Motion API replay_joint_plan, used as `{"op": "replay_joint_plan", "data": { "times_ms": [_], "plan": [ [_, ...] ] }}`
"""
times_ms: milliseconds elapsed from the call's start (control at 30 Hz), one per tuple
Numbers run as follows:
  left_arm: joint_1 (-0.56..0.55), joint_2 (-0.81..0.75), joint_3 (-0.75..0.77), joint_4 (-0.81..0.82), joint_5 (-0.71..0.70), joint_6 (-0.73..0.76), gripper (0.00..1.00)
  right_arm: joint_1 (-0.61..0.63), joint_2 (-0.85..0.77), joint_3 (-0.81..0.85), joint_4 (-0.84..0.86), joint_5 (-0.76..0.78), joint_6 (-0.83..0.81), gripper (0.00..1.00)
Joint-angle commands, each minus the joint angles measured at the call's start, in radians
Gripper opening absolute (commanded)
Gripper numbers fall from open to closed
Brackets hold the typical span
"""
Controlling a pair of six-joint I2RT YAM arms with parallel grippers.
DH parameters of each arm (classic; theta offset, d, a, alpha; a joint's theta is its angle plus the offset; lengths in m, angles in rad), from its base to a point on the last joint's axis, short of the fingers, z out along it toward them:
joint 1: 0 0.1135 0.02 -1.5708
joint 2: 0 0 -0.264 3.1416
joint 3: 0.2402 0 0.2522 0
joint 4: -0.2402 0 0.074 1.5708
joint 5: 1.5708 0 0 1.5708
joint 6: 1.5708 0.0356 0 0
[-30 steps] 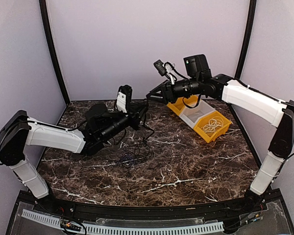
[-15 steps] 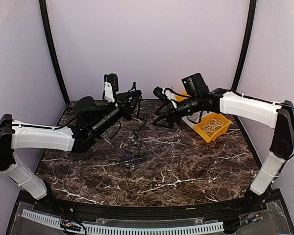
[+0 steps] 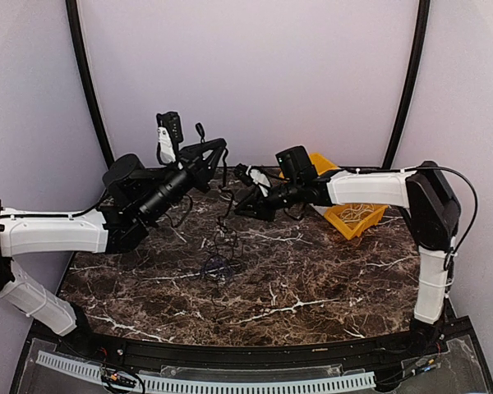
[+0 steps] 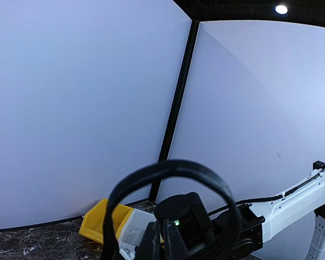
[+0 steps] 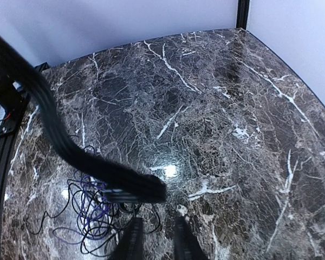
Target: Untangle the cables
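L gripper point(image 3: 218, 154) clamped on thin black cables point(image 3: 218, 264), strands dangling to tangled clump on glossy marble tabletop point(image 3: 329, 271); R gripper point(image 3: 241, 191) slightly apart, empty.

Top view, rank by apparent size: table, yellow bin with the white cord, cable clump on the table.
Largest: table.
Next: yellow bin, though the right arm hides part of it.
Smallest: cable clump.

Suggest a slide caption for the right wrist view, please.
Tangled cables on the marble table beside the right pincer.
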Motion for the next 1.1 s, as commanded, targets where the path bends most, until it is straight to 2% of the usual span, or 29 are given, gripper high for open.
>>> {"op": "replay_joint_plan", "data": {
  "times_ms": [0, 133, 200, 233, 333, 467, 567, 667, 767, 933, 1000, 1067],
  "plan": [
    [-0.004, -0.069, 0.013, -0.030, -0.018, 0.010, 0.00, 0.010, 0.077, 0.046, 0.137, -0.077, 0.109, 0.11],
    [-0.003, -0.098, 0.017, -0.057, -0.020, 0.018, 0.00, 0.011, 0.120, 0.074, 0.139, -0.139, 0.162, 0.01],
    [-0.003, -0.111, 0.015, -0.067, -0.027, 0.023, 0.00, 0.011, 0.126, 0.078, 0.128, -0.168, 0.172, 0.02],
    [-0.004, -0.115, 0.014, -0.070, -0.031, 0.025, 0.00, 0.011, 0.120, 0.072, 0.126, -0.182, 0.172, 0.06],
    [-0.004, -0.125, 0.007, -0.073, -0.041, 0.031, 0.00, 0.012, 0.072, 0.031, 0.138, -0.194, 0.172, 0.25],
    [-0.004, -0.124, 0.005, -0.077, -0.037, 0.034, 0.00, 0.009, -0.029, -0.023, 0.097, -0.200, 0.121, 0.45],
    [-0.004, -0.127, -0.007, -0.069, -0.036, 0.028, 0.00, 0.010, -0.117, -0.066, 0.091, -0.172, 0.070, 0.53],
    [-0.004, -0.127, -0.012, -0.065, -0.029, 0.021, 0.00, 0.011, -0.136, -0.019, 0.011, -0.155, 0.033, 0.55],
    [-0.004, -0.126, -0.020, -0.059, -0.019, 0.011, 0.00, 0.013, -0.126, 0.025, 0.008, -0.131, 0.043, 0.59],
    [-0.004, -0.131, -0.026, -0.056, -0.009, -0.006, 0.00, 0.033, -0.046, 0.122, -0.021, -0.119, 0.032, 0.64],
    [-0.004, -0.138, -0.025, -0.062, -0.006, -0.008, 0.00, 0.047, -0.016, 0.143, -0.025, -0.124, 0.024, 0.64],
    [-0.004, -0.145, -0.020, -0.068, -0.003, -0.011, 0.00, 0.064, 0.012, 0.153, -0.020, -0.132, 0.022, 0.57]
  ]
}}
